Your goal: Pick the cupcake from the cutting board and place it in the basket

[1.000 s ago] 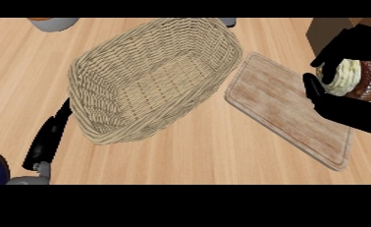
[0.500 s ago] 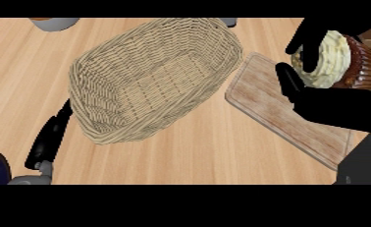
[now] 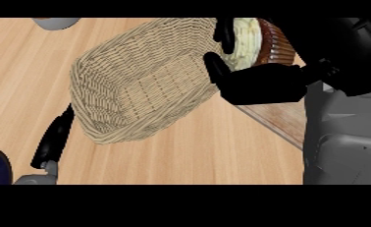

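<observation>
I see my right robot hand curled around the cupcake — thumb on the near side, fingers over the top — holding it raised over the right-hand rim of the wicker basket. Only a strip of the cutting board shows below the hand, on the wooden table. My left robot hand rests at the lower left, beside the basket — fingers straight.
</observation>
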Tool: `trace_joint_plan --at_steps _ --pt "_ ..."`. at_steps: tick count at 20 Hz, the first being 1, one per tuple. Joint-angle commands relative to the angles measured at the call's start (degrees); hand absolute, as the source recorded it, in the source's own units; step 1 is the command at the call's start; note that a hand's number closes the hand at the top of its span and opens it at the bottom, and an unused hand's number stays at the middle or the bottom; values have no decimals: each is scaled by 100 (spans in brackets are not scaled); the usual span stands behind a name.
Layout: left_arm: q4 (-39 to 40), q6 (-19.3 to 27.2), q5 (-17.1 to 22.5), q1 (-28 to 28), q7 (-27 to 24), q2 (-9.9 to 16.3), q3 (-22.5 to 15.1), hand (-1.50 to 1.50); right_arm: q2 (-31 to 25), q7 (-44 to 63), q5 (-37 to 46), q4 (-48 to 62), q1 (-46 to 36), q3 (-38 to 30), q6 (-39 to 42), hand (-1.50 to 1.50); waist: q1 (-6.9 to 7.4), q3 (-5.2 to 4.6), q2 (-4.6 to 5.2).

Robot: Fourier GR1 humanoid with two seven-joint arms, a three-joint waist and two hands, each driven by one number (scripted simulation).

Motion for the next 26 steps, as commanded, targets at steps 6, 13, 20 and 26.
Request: trace_joint_plan --at_steps 6,13,20,26 --pt "262 -31 -23 -70 -127 -64 162 0 38 116 420 1041 -200 1033 -920 150 -6 0 6" --pt "-4 -130 -59 213 -291 -27 155 0 39 -167 1025 2170 -22 1668 -1951 150 28 1 12" --pt "-224 -240 -127 -129 313 -96 120 0 39 -53 478 2498 33 2349 -3088 -150 9 4 1" --pt "-73 -328 -61 58 -73 38 242 0 39 -211 322 3049 -339 1688 -4488 -150 83 3 15"
